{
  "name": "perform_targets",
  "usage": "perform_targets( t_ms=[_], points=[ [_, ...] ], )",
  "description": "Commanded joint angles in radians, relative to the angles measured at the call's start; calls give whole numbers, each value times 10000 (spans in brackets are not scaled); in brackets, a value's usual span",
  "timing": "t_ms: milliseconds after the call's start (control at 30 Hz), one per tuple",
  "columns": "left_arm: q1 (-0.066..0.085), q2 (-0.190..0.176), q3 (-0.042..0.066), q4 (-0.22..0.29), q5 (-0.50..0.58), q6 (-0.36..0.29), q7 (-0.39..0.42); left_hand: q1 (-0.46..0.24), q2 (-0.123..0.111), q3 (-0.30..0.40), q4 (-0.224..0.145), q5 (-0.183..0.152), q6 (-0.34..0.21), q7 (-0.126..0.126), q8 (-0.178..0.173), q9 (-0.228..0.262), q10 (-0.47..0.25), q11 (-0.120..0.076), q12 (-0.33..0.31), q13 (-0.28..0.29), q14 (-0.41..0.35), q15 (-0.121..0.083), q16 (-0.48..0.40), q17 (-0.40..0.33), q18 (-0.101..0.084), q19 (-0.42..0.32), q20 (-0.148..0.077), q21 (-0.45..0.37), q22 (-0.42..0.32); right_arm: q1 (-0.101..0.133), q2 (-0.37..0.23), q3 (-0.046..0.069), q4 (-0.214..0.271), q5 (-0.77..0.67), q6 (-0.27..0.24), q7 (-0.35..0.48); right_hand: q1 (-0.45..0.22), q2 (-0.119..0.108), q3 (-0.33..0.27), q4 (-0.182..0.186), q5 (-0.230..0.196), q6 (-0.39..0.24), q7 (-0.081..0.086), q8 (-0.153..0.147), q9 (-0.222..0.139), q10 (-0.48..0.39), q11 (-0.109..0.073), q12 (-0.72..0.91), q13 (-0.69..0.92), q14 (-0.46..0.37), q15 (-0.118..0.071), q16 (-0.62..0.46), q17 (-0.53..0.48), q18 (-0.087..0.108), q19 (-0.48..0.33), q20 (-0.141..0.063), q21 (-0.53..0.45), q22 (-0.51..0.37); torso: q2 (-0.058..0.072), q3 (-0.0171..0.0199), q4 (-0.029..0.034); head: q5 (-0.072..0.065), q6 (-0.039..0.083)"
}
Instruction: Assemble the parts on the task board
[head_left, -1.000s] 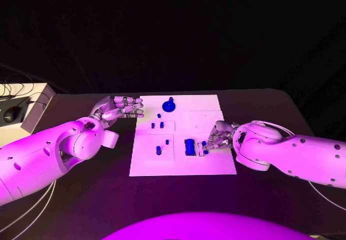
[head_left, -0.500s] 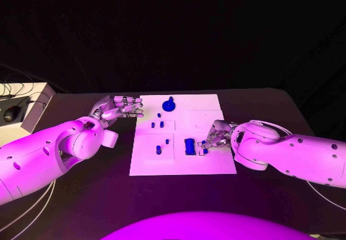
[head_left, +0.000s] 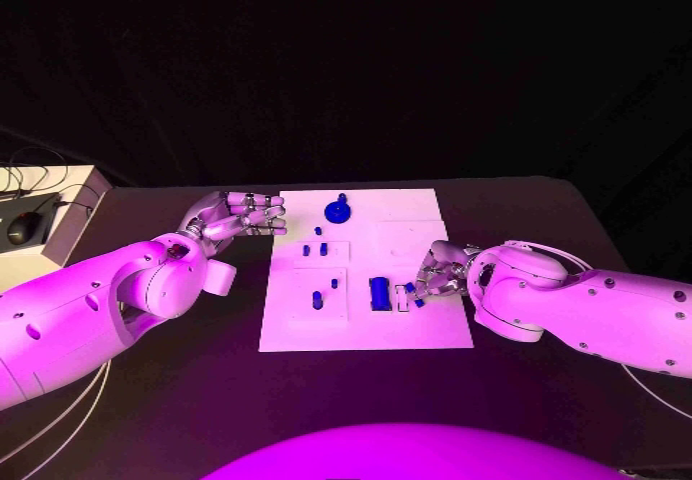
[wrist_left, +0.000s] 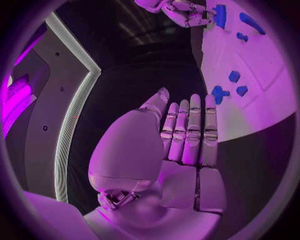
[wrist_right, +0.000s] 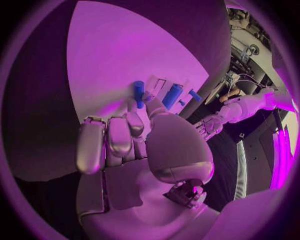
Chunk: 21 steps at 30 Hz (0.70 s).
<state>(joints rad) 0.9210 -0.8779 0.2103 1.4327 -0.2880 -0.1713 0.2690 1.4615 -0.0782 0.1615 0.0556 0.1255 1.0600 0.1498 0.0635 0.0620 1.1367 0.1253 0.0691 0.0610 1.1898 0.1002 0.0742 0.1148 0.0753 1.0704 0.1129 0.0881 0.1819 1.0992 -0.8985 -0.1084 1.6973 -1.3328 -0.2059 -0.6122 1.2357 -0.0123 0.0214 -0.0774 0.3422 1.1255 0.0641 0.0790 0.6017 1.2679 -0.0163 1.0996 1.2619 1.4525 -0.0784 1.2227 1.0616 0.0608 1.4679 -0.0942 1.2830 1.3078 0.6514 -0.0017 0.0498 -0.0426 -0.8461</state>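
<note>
Right hand (head_left: 440, 272) at the task board's (head_left: 418, 215) right edge, fingers (wrist_right: 136, 122) pinching a small blue peg (wrist_right: 139, 93) beside the long blue block (head_left: 378, 292); left hand (head_left: 238, 214) released, hovering off the board's left edge above the counter (head_left: 519, 215); I'd keep the peg level, align over its socket, then press straight down, slowly.

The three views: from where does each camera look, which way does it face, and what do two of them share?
Head view: from the robot's head, down at the task board; both arms, left hand and right hand show.
Left wrist view: behind the left hand, fingers straight toward the board's edge.
Right wrist view: behind the right hand, which pinches a small blue part over the board.
Shared: each wrist view also shows the opposite hand, far off.
</note>
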Motion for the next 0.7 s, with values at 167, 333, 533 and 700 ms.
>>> perform_targets(
  t_ms=[167,333,533,700],
  points=[
    [-7,4,9,16,57,161,18,-45,0,-2,30,37,-38,-10,-2,3,-72,25,-32,-11,-81,4,10,15,-59,8,42,-8,-17,-112,-174,-84,-22,-176,606,-260,-74,-342,102,307,-143,7,7,24,27,-42,-2,11,-10,-3,-8,-26,43,20,826,-15,-17,1526,8,-2,-2,-20,-7],
    [-7,5,9,12,57,166,14,-40,-7,4,66,37,-43,-9,0,4,-86,26,-32,-11,-88,6,10,16,-57,13,46,-12,-34,-118,-215,-84,-45,-187,610,-278,-42,-371,145,407,-222,1,7,29,41,-39,0,16,-14,-2,-8,-29,55,20,827,-14,-12,1535,4,0,3,-30,-8],
    [-7,3,9,11,57,170,7,-40,-7,4,66,37,-43,-9,0,4,-86,26,-32,-11,-88,6,10,16,-57,13,46,-12,-34,-120,-225,-84,-97,-709,797,-352,-99,-389,125,474,-221,-13,11,25,44,-62,2,-13,-34,0,-6,-32,59,25,825,-14,-32,1530,3,-5,5,-47,-17],
    [-7,7,9,12,57,177,4,-46,-8,3,88,34,-49,-10,-2,3,-86,28,-29,-10,-88,7,10,16,-56,12,49,-15,-44,-120,-162,-84,-120,-1424,1108,-379,-326,-621,192,848,-149,-101,82,-74,-114,-138,52,-100,-92,-7,37,-44,66,41,823,25,-50,1533,-1,-8,-2,-52,-23]
  ],
)
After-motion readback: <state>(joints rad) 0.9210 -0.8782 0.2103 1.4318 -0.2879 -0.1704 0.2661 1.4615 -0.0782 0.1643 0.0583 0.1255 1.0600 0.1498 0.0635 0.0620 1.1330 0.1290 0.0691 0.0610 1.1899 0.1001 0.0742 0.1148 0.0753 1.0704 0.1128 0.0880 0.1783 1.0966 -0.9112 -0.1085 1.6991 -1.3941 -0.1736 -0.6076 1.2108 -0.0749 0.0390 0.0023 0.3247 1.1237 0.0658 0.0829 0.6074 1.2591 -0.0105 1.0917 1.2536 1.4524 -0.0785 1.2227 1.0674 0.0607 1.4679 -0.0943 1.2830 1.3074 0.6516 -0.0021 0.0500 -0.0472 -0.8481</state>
